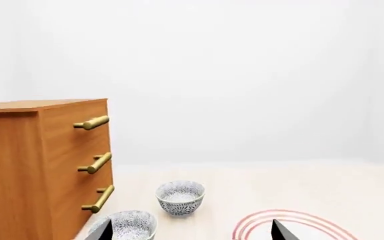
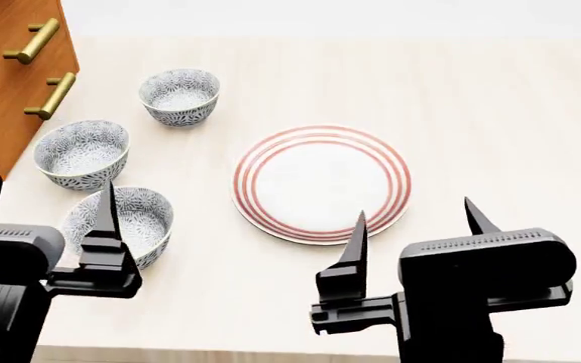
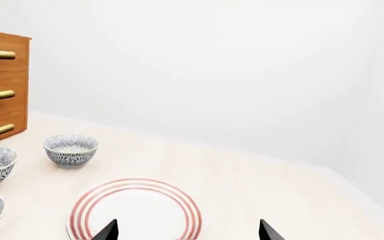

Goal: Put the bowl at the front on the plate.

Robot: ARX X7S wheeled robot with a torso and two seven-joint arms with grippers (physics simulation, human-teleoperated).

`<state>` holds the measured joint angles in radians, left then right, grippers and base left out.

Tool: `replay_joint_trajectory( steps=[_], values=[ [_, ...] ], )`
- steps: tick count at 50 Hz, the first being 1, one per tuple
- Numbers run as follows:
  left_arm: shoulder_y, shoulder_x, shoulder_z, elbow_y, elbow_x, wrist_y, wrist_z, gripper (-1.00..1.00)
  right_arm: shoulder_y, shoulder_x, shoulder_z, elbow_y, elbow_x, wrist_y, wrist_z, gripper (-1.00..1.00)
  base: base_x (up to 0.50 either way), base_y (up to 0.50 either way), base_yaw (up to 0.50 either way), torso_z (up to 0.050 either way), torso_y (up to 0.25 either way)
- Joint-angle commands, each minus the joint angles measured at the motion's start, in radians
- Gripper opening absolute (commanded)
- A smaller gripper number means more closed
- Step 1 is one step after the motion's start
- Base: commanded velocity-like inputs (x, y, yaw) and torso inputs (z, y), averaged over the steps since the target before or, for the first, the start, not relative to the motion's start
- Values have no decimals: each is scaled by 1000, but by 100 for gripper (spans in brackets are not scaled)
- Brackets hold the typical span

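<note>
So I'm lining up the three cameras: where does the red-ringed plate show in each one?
Head view: the plate lies mid-table, right of the three bowls.
Left wrist view: only its far rim shows at the bottom edge, right of centre.
Right wrist view: it sits bottom centre-left, cut by the edge.
Shared landmark: the wooden drawer chest.

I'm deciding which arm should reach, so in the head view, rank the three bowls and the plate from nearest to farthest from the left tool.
1. Front bowl, right by the left tool.
2. Middle bowl, beside the drawers.
3. Plate, table centre, and back bowl: too close to call.
</note>
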<state>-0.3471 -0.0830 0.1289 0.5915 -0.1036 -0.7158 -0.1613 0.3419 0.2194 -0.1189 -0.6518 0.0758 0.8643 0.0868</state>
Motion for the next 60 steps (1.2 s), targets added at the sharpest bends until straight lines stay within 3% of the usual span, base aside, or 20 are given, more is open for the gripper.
replay_joint_trajectory(
  steps=[1, 17, 36, 60],
  values=[
    [-138, 18, -16, 101, -52, -155, -23, 100, 130, 34, -33, -70, 1, 159, -14, 100, 0, 0, 0, 0, 0],
    [-287, 13, -30, 209, -129, -334, -40, 100, 313, 44, -51, -131, 21, 343, -32, 100, 0, 0, 0, 0, 0],
    [-489, 61, -93, 262, -256, -539, -87, 100, 530, 75, -71, -184, 47, 548, -65, 100, 0, 0, 0, 0, 0],
    [-555, 32, -101, 233, -340, -542, -158, 100, 678, 101, -109, -151, 79, 630, -99, 100, 0, 0, 0, 0, 0]
  ],
)
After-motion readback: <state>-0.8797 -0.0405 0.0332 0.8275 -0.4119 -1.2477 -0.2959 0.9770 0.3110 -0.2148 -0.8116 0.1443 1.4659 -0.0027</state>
